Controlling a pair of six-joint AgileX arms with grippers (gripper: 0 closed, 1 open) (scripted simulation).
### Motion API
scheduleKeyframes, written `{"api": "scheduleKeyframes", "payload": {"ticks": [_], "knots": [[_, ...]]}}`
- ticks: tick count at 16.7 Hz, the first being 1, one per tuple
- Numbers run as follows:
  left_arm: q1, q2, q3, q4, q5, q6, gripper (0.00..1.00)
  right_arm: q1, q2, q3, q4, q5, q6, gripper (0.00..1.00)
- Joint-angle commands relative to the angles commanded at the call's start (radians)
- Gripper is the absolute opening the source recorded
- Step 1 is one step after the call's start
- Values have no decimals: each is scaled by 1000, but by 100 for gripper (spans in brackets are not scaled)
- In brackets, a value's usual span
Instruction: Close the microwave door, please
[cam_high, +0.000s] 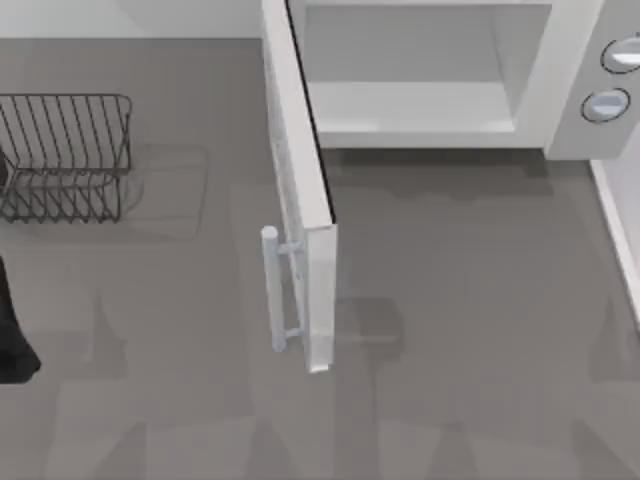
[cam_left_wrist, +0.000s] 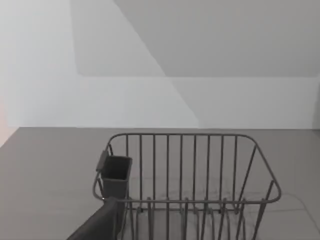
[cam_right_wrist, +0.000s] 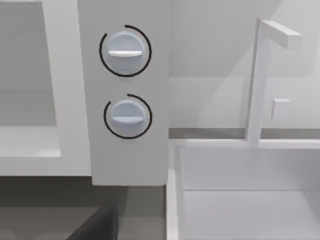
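Microwave (cam_high: 560, 90) at the tabletop's far edge, microwave door (cam_high: 300, 200) swung fully open; claw states cannot be told; a push landing on the door's edge risks glancing off.

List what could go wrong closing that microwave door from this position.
1. The microwave door stands wide open, edge-on toward the table front; a push near its hinge may barely swing it.
2. The handle faces the top view's left, so a sweeping arm could snag on it.
3. The wire rack sits on the table's left, where the left arm waits at the edge; a wide approach might clip it.
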Motion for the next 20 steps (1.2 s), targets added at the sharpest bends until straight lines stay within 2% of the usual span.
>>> {"api": "scheduleKeyframes", "payload": {"ticks": [5,9,14,20], "knots": [[-14,46,27,-37,12,20,100,0,0,0,0,0,0,100],[-57,211,139,-172,51,96,100,0,0,0,0,0,0,100],[-129,520,391,-427,120,242,100,0,0,0,0,0,0,100],[-225,959,812,-790,220,459,100,0,0,0,0,0,0,100]]}}
